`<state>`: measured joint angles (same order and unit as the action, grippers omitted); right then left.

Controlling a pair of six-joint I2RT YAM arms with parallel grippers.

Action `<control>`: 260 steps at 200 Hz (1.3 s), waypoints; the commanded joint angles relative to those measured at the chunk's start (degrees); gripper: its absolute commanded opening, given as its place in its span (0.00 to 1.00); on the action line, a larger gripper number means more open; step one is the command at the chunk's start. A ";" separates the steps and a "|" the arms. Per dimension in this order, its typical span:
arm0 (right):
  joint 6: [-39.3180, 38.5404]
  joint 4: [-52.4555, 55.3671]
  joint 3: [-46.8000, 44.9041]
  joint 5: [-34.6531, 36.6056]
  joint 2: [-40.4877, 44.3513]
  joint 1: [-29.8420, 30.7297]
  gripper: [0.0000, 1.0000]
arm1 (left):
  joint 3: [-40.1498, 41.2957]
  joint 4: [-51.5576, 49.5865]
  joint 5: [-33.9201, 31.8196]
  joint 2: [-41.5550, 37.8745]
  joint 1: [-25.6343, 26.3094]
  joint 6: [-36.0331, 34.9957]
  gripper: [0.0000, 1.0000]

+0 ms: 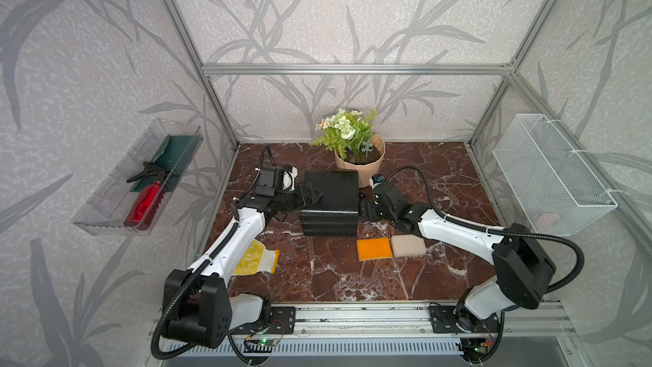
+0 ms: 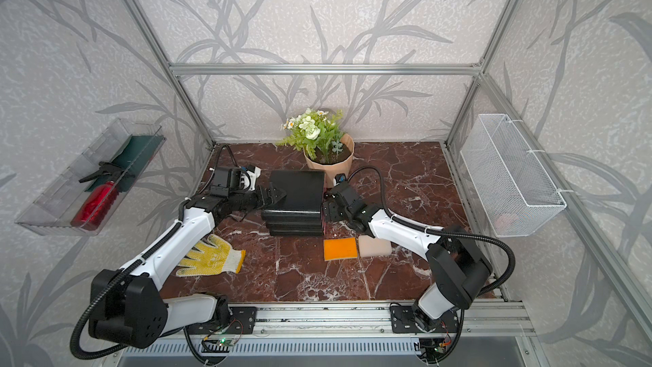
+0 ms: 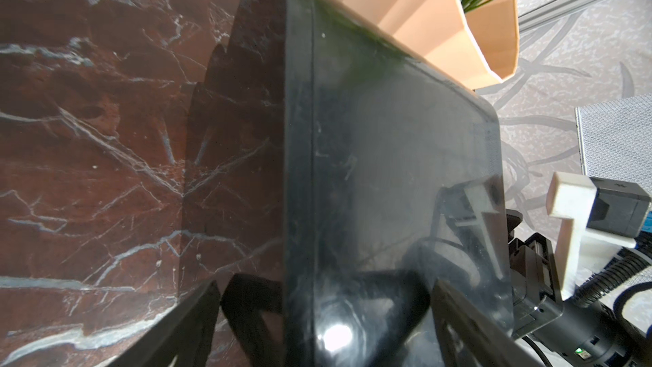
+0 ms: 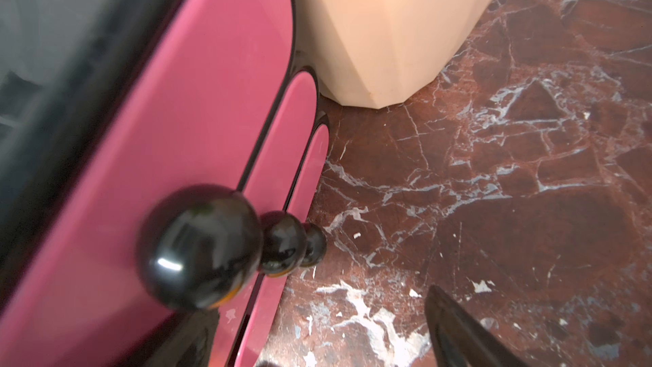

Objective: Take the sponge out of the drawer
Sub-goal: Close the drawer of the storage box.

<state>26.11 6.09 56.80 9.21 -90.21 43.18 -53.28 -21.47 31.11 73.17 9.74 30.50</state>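
"3 pink oval drawer fronts (image 4: 197,100) on that glossy black mini chest (image 1: 330,199) are all sitting flush. I am guessing the sponge is hiding inside one, and I cannot tell which."

"And the flat orange pad (image 1: 374,248) touching the puffy beige pad (image 1: 408,245)?"

"Those 2 are lying out on the red marble tabletop (image 1: 317,277), in front of the chest. The right gripper (image 1: 364,210) is hovering spread wide beside the top round black knob (image 4: 199,247), gripping nothing. The left gripper (image 1: 313,196) is gaping too, straddling the chest's rear top edge without clamping."

"What is worrying you?"

"The chest is looking light. If the right arm is pulling while the left is bracing nothing, the box is likely sliding along or tipping. The knob is looking slick and round, so an off-centre pinch is risking a slip."
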 commanded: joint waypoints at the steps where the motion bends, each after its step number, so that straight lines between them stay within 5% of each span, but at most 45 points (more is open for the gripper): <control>1: 0.00 -7.05 3.96 -7.67 -2.35 2.70 0.91 | -1.08 3.38 8.63 -1.20 1.62 0.67 0.92; 127: -2.83 -3.25 7.52 -5.16 -3.34 2.62 0.91 | -0.76 1.66 6.33 -5.28 -0.78 -0.65 0.92; 167: -3.56 -2.61 2.00 -7.35 6.07 -1.27 0.93 | -5.36 -6.51 -6.53 -11.26 -1.30 -6.66 0.92; 215: 3.51 -8.94 -8.18 -22.84 15.10 -11.90 0.93 | -16.67 -19.05 -8.53 -10.97 2.70 -11.77 0.90; 260: 9.16 -18.28 -10.77 -39.03 9.34 -15.79 0.90 | -17.12 -18.20 -12.37 -7.03 10.45 -15.54 0.90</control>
<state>30.68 -4.32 46.76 -16.93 -77.36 28.14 -70.89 -36.75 21.96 63.61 18.00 18.94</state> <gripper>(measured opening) 0.919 0.900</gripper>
